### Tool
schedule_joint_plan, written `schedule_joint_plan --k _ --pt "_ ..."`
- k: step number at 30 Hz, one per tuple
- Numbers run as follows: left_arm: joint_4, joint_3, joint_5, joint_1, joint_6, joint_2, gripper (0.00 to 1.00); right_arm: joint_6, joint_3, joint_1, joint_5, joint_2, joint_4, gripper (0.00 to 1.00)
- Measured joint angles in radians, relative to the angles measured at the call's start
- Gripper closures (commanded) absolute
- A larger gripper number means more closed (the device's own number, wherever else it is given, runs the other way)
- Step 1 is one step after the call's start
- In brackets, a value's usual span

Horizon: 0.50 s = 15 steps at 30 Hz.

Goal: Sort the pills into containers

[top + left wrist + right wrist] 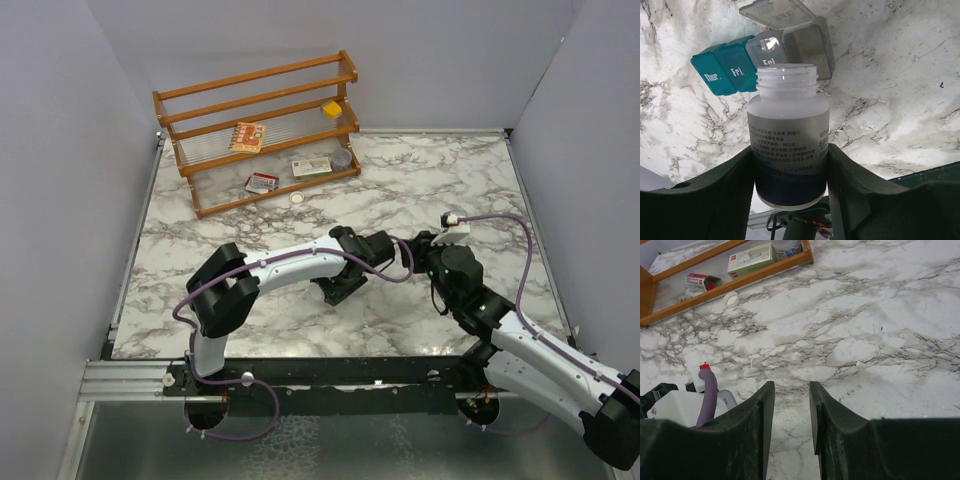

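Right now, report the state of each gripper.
Left gripper: closed on the uncapped frosted white plastic bottle.
Right gripper: slightly open, holding nothing.

The left gripper (791,150) holds a greyish bottle (788,115) tipped over, one dark finger pressed on each side of its lower half. The bottle has no cap and its threaded mouth is open. Small print covers its label. Just behind the bottle, the containers (765,55) lie on the marble desk (900,90). The teal compartments, marked "Thur." and "Fri.", are behind the bottle to the left. The clear compartments are directly behind it, and one lid (780,12) stands open.
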Motion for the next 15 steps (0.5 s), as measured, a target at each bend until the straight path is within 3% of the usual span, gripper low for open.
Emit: schedule_joint_plan --k 15 --pt "-0.039 0.033 0.004 -0.002 0.003 0.044 1.0 0.0 -0.001 0.0 0.014 -0.005 -0.01 0.65"
